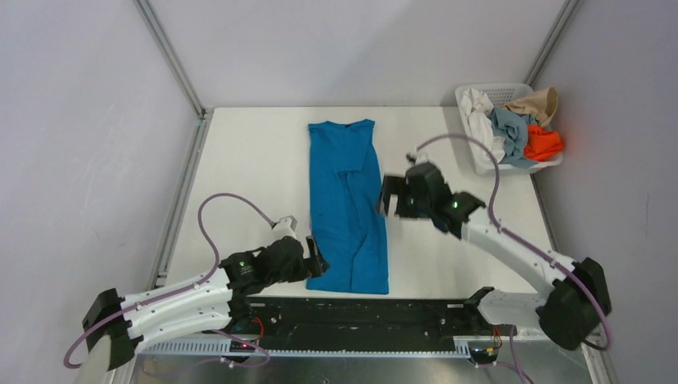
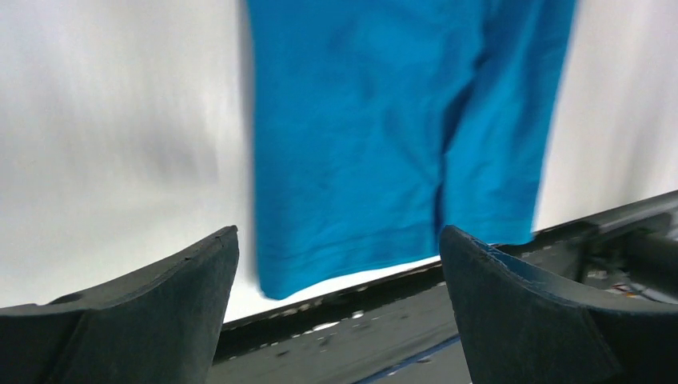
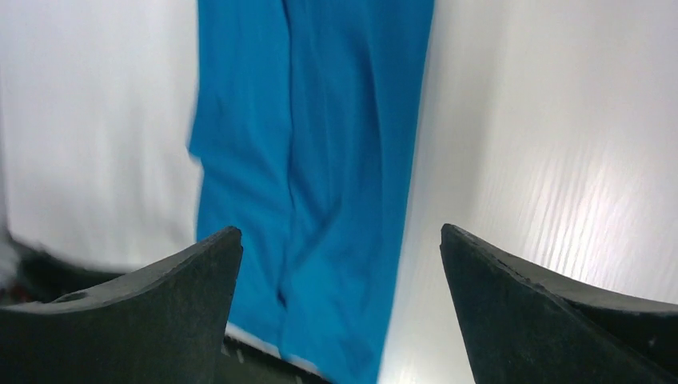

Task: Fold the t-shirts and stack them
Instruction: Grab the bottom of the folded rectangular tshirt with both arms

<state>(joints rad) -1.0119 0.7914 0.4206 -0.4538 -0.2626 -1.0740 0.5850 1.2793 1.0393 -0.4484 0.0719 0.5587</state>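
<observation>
The blue t-shirt (image 1: 348,206) lies flat in a long narrow strip down the middle of the table, collar at the far end, hem at the near edge. It also shows in the left wrist view (image 2: 392,128) and in the right wrist view (image 3: 320,160). My left gripper (image 1: 318,260) is open and empty, just left of the shirt's near hem corner. My right gripper (image 1: 393,197) is open and empty, above the table just right of the shirt's right edge. White (image 1: 480,112), grey-blue (image 1: 512,132), tan (image 1: 537,102) and orange (image 1: 544,142) shirts lie heaped in the basket.
The white lattice basket (image 1: 512,90) stands at the table's far right corner. The table (image 1: 256,176) has grey walls on three sides. A black rail (image 1: 360,308) runs along the near edge between the arm bases.
</observation>
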